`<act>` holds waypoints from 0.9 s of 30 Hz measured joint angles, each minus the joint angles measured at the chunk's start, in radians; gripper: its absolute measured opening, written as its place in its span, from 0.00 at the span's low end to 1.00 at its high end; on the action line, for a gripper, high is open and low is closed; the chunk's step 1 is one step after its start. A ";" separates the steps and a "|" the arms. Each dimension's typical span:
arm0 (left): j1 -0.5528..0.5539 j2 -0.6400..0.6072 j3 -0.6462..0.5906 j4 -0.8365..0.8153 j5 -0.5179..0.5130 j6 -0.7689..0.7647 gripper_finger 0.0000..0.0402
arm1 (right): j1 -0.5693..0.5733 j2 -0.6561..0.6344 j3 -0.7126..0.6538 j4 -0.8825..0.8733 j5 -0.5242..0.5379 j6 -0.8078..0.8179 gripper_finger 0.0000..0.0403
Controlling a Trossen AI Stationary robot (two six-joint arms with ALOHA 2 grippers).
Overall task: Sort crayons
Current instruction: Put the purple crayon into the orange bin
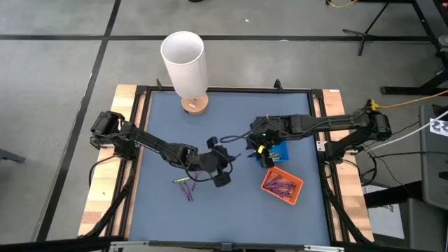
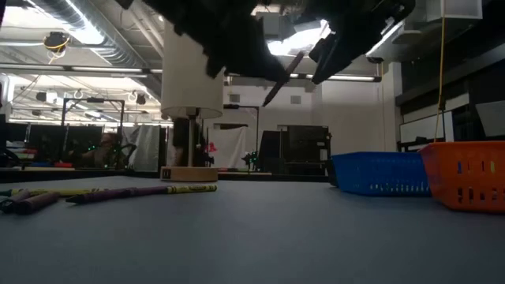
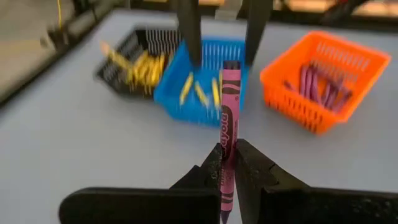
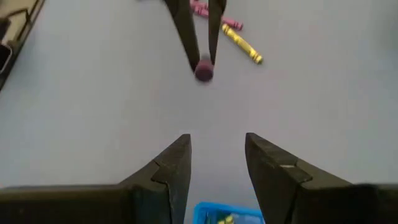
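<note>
From above, the left gripper (image 1: 241, 155) reaches out over the middle of the blue-grey table (image 1: 168, 217), and the right gripper (image 1: 245, 137) faces it from just beside the blue tray (image 1: 280, 152). The orange tray (image 1: 282, 185) sits nearer the table's right edge, and a few loose crayons (image 1: 186, 187) lie left of centre. A white cylinder (image 1: 184, 61) stands at the far edge.

At table height, crayons lie flat on the left, both trays on the right.

Past the left wrist, the left gripper pinches a purple crayon (image 3: 228, 112) upright between its pressed fingers (image 3: 249, 168); a black tray (image 3: 134, 62) holds yellow sticks.

Past the right wrist, the right fingers (image 4: 177, 165) stand spread, holding nothing.
</note>
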 joint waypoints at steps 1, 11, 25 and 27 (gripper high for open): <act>0.004 0.000 0.000 0.034 -0.001 0.034 0.02 | 0.000 0.000 0.000 0.010 -0.001 0.000 0.37; 0.008 -0.002 0.000 0.201 0.014 0.193 0.02 | -0.001 0.000 0.000 0.145 -0.054 -0.001 0.37; 0.007 -0.003 0.000 0.195 0.015 0.193 0.02 | -0.001 0.000 -0.001 0.163 -0.095 -0.011 0.37; 0.007 -0.003 0.001 0.187 0.014 0.193 0.02 | -0.001 0.000 -0.001 0.159 -0.095 -0.010 0.37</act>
